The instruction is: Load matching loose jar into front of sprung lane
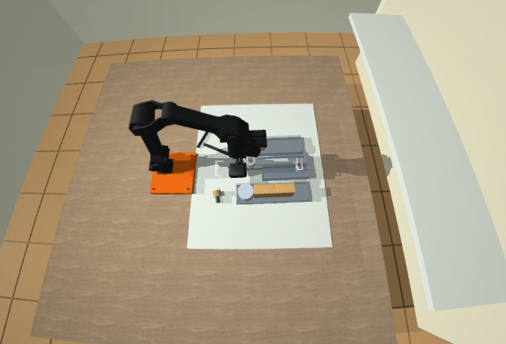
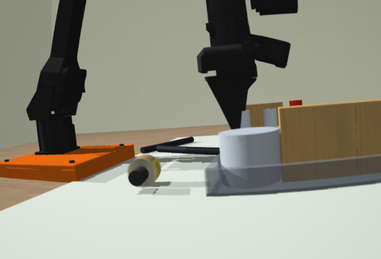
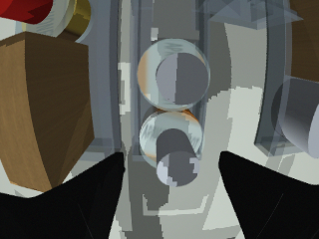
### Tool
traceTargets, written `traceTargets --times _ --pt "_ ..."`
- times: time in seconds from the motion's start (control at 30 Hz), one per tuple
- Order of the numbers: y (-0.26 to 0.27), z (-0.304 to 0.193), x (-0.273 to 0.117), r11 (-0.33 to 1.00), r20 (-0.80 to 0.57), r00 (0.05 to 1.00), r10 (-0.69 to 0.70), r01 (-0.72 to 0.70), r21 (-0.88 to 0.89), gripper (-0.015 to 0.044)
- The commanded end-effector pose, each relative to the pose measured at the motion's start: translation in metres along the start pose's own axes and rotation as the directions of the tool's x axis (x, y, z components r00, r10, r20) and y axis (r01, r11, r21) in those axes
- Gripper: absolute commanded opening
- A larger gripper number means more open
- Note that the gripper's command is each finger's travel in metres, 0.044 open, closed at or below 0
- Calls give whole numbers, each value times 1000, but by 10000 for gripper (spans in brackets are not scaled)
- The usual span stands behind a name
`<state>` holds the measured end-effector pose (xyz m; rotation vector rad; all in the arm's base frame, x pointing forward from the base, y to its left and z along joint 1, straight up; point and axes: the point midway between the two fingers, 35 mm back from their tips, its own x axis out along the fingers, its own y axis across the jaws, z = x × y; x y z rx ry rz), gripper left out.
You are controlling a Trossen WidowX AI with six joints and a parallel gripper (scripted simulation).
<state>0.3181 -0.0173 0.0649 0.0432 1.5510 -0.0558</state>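
In the wrist view two clear glass jars with grey caps and orange edges are in the narrow transparent sprung lane (image 3: 136,119). The rear jar (image 3: 147,75) is nearest a grey block (image 3: 174,30). The front jar (image 3: 150,136) is close before it; its grey cap looks offset toward the lane's front, and I cannot tell whether it leans. The gripper (image 3: 171,155) is open, with one black finger on each side of the front jar and visible gaps. In the exterior view a fingertip is beside the cap. The low front stop and jar bases are hidden.
A wooden block (image 3: 55,105) is left of the lane. A grey cylinder (image 1: 245,191) (image 2: 249,154) and wooden blocks (image 1: 273,190) (image 2: 317,133) fill the tray opposite. A jar with a black cap (image 1: 216,194) (image 2: 144,169) lies on its side. Black bars (image 2: 187,150) lie behind it.
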Motion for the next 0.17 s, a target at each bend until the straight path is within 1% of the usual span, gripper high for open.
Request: traceTargets --times 0.0,0.13 --pt "0 -11 -4 1000 7 1000 1 -1 1 281" --pt "0 -25 -4 1000 6 1000 1 -1 1 281"
